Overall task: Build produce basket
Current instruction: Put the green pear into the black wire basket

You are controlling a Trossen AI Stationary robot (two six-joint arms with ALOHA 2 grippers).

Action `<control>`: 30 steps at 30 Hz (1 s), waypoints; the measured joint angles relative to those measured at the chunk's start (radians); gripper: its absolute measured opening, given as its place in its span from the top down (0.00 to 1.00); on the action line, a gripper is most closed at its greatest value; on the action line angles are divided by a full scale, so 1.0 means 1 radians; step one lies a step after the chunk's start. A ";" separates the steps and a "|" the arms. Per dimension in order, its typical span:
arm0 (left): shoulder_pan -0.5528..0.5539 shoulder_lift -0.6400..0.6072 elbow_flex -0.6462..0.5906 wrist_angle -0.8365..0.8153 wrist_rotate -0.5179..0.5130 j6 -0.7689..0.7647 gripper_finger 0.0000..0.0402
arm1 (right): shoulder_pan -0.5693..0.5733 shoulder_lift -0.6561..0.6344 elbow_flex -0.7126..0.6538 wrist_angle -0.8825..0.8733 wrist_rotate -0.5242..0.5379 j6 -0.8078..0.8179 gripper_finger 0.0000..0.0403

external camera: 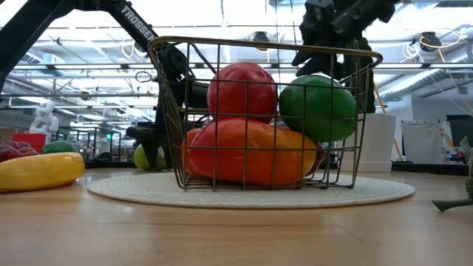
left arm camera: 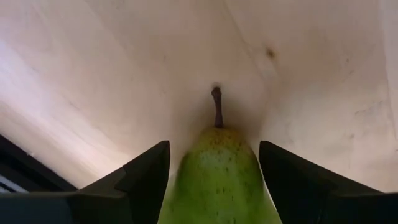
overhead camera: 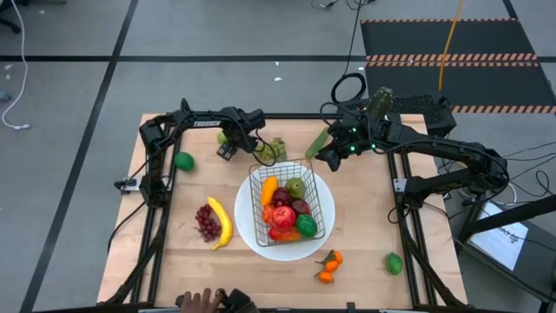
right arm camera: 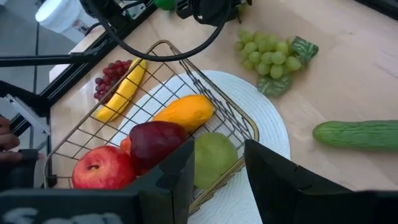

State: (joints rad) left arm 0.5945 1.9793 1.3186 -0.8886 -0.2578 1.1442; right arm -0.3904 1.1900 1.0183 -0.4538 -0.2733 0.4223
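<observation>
While the basket (overhead camera: 291, 203) sits on the round white plate (overhead camera: 248, 228) at the table's centre, already holding apples, an orange pepper and green fruit, the high view puts the left gripper (overhead camera: 228, 146) at about eleven o'clock from it, low over a pear (overhead camera: 223, 137) at the table's far edge. The right gripper (overhead camera: 332, 157) hangs at about one o'clock, near the cucumber (overhead camera: 317, 142). Banana (overhead camera: 220, 223) and purple grapes (overhead camera: 207, 223) lie at nine o'clock, tangerines (overhead camera: 328, 266) at five, one lime (overhead camera: 183, 160) at ten, another at four.

In the low view, the basket fills the middle, its wire rim standing well above the fruit; any load has to clear that rim.

From the left wrist view, the fingers (left arm camera: 140, 177) stand spread on either side of the pear (left arm camera: 219, 180), stem pointing away; whether they already touch its skin I cannot tell. I judge the step is grasping it: close squarely across the widest part, since the tapered, smooth body could squirt out.

The right wrist view shows that gripper's own fingers (right arm camera: 180, 165) parted and holding nothing, above the basket's near corner, with green grapes (right arm camera: 268, 56) beyond. Lifting the pear straight up before crossing should keep the arms apart.
</observation>
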 joint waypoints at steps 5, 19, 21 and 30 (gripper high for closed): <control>0.000 0.000 -0.001 0.002 -0.007 0.006 0.39 | 0.000 0.000 0.000 0.000 -0.053 -0.004 0.66; -0.027 -0.008 -0.101 0.085 -0.060 0.043 0.40 | 0.014 -0.004 0.000 0.000 -0.151 -0.006 0.66; -0.034 -0.006 -0.102 0.095 -0.069 0.052 0.44 | 0.025 -0.005 0.001 0.001 -0.151 -0.018 0.66; -0.038 -0.005 -0.104 0.090 -0.072 -0.005 0.61 | 0.085 -0.005 0.001 0.000 -0.151 -0.040 0.66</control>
State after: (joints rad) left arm 0.5568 1.9747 1.2144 -0.7986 -0.3300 1.1391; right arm -0.3056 1.1847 1.0195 -0.4534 -0.4244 0.3821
